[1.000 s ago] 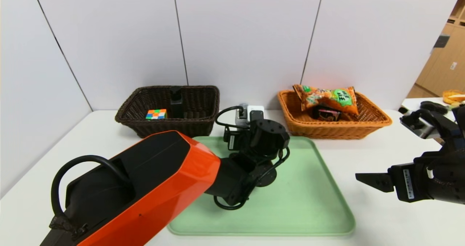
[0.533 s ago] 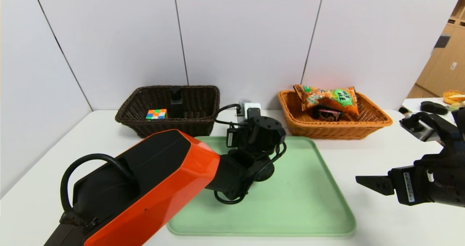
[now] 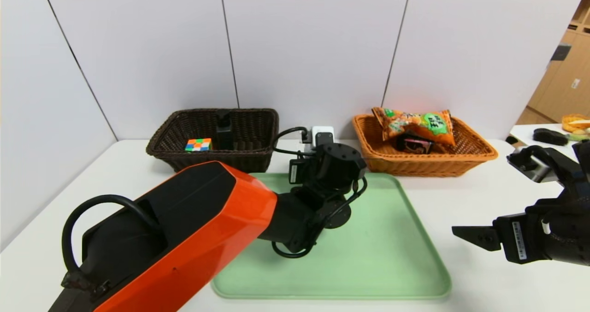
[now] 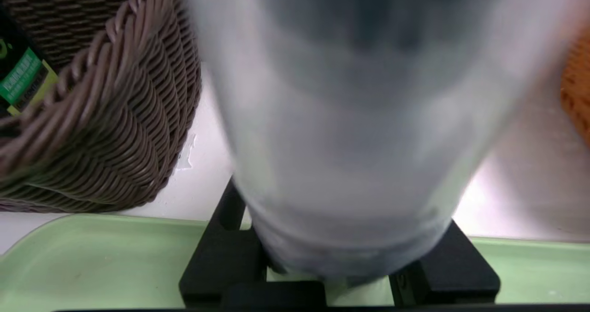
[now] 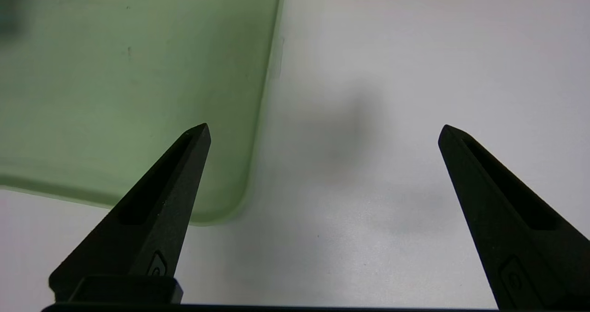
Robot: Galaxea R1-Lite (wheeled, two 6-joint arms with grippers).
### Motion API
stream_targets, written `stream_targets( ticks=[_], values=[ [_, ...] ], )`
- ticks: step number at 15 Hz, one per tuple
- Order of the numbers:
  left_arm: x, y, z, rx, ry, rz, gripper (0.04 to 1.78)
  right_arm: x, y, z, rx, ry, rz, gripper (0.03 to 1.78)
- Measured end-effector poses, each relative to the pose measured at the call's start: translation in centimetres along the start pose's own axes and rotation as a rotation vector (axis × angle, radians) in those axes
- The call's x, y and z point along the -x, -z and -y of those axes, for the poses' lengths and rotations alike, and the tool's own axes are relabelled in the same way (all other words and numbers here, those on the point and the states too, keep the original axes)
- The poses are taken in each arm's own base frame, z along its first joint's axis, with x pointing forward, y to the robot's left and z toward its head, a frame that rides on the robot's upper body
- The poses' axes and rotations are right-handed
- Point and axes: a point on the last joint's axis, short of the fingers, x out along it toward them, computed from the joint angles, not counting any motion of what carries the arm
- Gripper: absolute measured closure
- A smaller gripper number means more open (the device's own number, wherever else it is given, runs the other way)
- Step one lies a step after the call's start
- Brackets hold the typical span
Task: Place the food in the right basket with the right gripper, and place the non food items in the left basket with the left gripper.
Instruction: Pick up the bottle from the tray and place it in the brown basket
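White table point(image 3: 484, 187): left hand point(image 4: 339, 275) grips charger point(image 3: 321, 135) between baskets.

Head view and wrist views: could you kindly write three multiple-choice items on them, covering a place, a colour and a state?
1. The left gripper is at: A the tray's far edge; B a drawer; C a shelf.
2. The tray is: A blue; B green; C red.
3. The right gripper's fingers are: A shut; B open, empty; C holding a cup.
Answers: A, its arm ends there; B, the surface is pale green; B, nothing lies between them.
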Motion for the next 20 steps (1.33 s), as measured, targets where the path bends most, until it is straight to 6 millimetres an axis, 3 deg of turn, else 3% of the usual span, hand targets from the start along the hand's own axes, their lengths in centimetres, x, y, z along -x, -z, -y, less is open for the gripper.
stream_targets(
  ticks=[4, 9, 13, 16, 20],
  values=[
    [2.2, -3.9, -0.5, -0.01, 0.043, -0.007, 1.16, -0.1, 0.3, 0.1, -0.001, 0.002, -0.01, 0.1],
    [6.0, -13.5, -3.2, 0.031, 0.092, 0.015, 1.16, -0.2, 0.5, 0.1, -0.004, 0.004, -0.017, 0.1],
    [8.3, -20.4, -7.2, 0.07, 0.079, 0.042, 1.16, -0.3, 0.6, 0.1, -0.003, 0.005, -0.023, 0.1],
    [7.0, -22.3, -11.4, 0.071, 0.008, 0.018, 1.16, -0.3, 0.8, 0.1, -0.004, 0.008, -0.029, 0.1],
    [4.0, -22.0, -15.7, 0.101, -0.026, -0.055, 1.16, -0.3, 1.1, 0.1, 0.0, 0.009, -0.036, 0.1]
  ],
)
